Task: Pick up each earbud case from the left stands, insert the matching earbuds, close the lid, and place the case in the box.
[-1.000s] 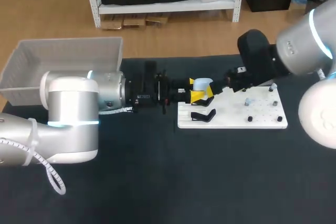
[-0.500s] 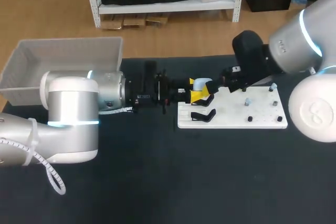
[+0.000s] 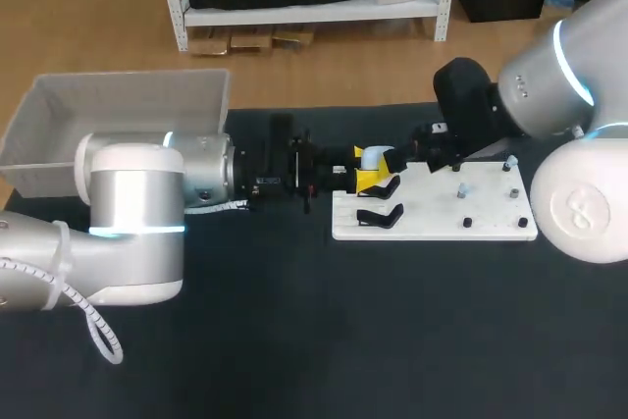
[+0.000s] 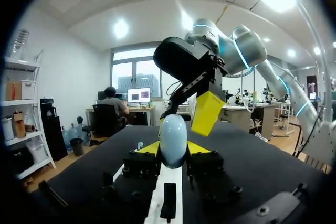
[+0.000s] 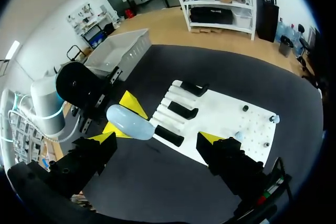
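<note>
The left claw [image 3: 368, 166] reaches in from the side over the black counter [image 3: 294, 340]. It is clamped on a pale blue earbud case [image 3: 377, 156], with one yellow tip pressed to each side of it. In the left wrist view the earbud case [image 4: 173, 140] stands upright, egg-like, between that claw's fingers [image 4: 174, 148], above the near edge of a white board [image 3: 442, 213]. The lid looks closed, though the seam is too small to make out. The right claw [image 3: 400, 159] comes in from the opposite side and hangs just beside the case, its fingers spread wide and gripping nothing. One of its yellow tips [image 4: 207, 113] shows right behind the case. From the right wrist view the case [image 5: 128, 121] lies ahead of the right claw [image 5: 157, 139], nearer to one finger than the other and not between them. Whether that finger touches it cannot be told. On the board, three black stands [image 5: 182, 110] sit in a row at the end near the left claw. A few small pegs [image 5: 245, 108] dot the far end. The grey box [image 3: 118, 105] rests at the counter's back corner, well apart from the case.
</note>
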`<state>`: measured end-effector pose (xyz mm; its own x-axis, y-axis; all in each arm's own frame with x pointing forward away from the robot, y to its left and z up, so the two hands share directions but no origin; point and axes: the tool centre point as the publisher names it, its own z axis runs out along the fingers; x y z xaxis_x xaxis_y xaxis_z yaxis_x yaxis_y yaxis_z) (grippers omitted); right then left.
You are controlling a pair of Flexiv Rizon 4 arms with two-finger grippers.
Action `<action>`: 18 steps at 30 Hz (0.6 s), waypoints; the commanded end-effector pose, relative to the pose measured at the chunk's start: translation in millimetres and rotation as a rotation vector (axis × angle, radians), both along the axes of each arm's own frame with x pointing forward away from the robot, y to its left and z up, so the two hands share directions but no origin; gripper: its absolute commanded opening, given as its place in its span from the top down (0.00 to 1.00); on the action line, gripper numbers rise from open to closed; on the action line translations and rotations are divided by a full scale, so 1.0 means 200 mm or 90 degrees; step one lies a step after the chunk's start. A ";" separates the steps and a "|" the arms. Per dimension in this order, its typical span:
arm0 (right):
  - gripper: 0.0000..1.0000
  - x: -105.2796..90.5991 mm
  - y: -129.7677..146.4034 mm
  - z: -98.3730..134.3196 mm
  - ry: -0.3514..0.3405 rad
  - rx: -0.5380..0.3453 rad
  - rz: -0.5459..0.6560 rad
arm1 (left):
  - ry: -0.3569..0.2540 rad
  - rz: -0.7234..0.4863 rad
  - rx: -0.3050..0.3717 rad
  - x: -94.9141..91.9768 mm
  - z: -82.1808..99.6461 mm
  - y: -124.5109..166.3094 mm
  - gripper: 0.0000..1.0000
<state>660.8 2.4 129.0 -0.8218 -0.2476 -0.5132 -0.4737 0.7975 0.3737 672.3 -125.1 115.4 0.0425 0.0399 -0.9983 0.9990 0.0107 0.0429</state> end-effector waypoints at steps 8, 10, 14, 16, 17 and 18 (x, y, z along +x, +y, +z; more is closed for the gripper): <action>0.00 0.02 -0.01 -0.01 -0.005 -0.006 -0.015 | -0.001 0.000 -0.002 0.00 0.00 0.00 1.00; 0.00 0.02 -0.01 -0.01 -0.005 -0.006 -0.016 | -0.001 0.000 -0.002 0.00 0.00 0.00 1.00; 0.00 0.03 -0.01 0.00 -0.007 -0.004 -0.019 | -0.001 0.000 -0.002 0.00 0.00 0.00 1.00; 0.00 0.03 -0.01 0.01 -0.009 -0.002 -0.019 | -0.001 0.000 -0.002 0.00 0.00 0.00 1.00; 0.00 0.03 0.00 0.01 -0.009 -0.002 -0.019 | -0.001 0.000 -0.002 0.00 0.00 0.00 1.00; 0.00 0.03 0.00 0.02 -0.010 -0.001 -0.019 | -0.001 0.000 -0.002 0.00 0.00 0.00 1.00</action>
<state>667.8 1.0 130.8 -0.8208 -0.2265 -0.5245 -0.4603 0.8059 0.3723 672.8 -125.0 115.5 0.0423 0.0389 -0.9983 0.9990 0.0102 0.0428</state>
